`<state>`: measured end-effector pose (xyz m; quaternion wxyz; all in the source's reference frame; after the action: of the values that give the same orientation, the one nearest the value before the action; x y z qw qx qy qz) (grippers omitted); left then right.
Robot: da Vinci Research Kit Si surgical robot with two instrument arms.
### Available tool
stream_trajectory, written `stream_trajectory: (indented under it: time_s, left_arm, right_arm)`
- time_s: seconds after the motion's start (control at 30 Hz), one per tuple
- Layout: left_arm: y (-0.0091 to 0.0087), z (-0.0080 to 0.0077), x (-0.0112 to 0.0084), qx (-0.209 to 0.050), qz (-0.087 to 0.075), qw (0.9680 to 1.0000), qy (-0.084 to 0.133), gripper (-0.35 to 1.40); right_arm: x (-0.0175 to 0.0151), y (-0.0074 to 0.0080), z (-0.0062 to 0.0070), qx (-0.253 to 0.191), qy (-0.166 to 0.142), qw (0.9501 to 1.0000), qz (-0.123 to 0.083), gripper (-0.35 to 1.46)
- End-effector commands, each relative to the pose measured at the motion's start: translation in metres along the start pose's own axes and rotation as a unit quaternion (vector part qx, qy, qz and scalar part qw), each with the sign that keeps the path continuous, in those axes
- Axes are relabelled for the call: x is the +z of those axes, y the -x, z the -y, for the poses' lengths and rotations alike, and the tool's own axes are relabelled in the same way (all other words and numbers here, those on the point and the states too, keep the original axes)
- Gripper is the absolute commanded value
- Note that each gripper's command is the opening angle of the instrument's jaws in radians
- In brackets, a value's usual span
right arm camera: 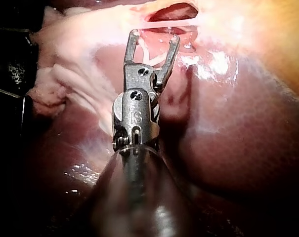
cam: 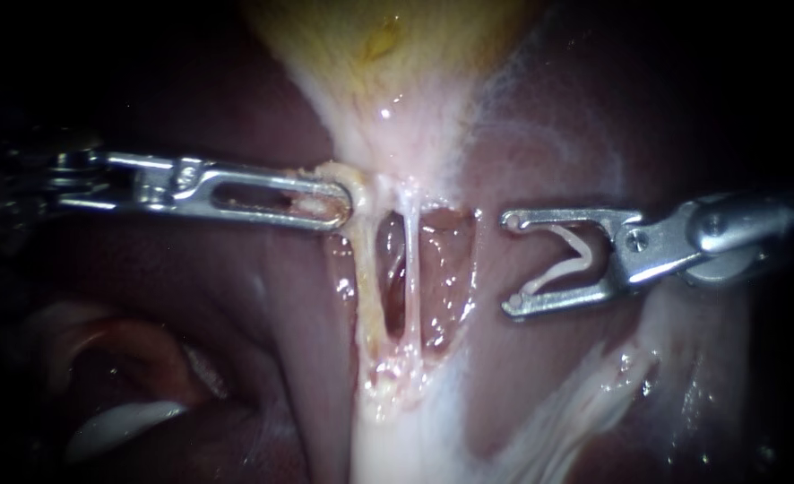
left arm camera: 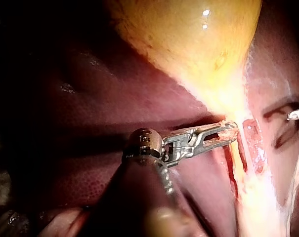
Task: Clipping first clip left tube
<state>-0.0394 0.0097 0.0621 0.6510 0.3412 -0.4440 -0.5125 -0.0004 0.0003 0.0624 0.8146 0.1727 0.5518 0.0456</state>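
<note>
Closest to the lens is my right instrument, a slim grey metal shaft ending in two thin steel jaws. They are spread wide and carry a small white V-shaped clip, one leg against each jaw and the bend toward the hinge. No tissue lies between them. The clip sits apart from the left tube, a thick, pale yellow, ragged cord running down from the gallbladder's neck. A thinner, whitish, glistening right tube stands between the two, with wet dark red tissue showing in the gaps beside it. My left instrument, with slotted steel jaws, is closed on a scrap of yellowish tissue at the top of the left tube. Above swells the smooth yellow gallbladder. Maroon liver surrounds everything.
</note>
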Motion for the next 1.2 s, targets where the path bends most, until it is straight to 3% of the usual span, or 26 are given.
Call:
stream_trajectory:
  time_s: [0.03,0.27,0.43,0.7,1.2]
  left_arm:
    - [0.0001,0.0004,-0.0004,-0.001,0.003,1.0000,-0.003,-0.35]
    - [0.0001,0.0026,-0.0017,0.001,0.006,1.0000,-0.006,-0.35]
    - [0.0002,0.0024,-0.0016,0.001,0.005,1.0000,-0.006,-0.35]
    - [0.0002,0.0023,-0.0016,0.001,0.005,1.0000,-0.006,-0.35]
    - [0.0002,0.0025,-0.0013,0.001,0.006,1.0000,-0.005,-0.35]
  right_arm:
    - [0.0000,0.0000,0.0000,0.000,0.000,1.0000,0.000,0.50]
    - [0.0004,-0.0003,0.0001,-0.003,-0.002,1.0000,-0.001,0.50]
    - [0.0014,-0.0002,0.0005,0.020,0.001,0.9998,0.000,0.50]
    - [0.0056,0.0006,0.0016,0.062,-0.005,0.9980,-0.003,0.50]
    - [0.0125,0.0015,0.0027,0.087,-0.018,0.9960,-0.006,0.50]
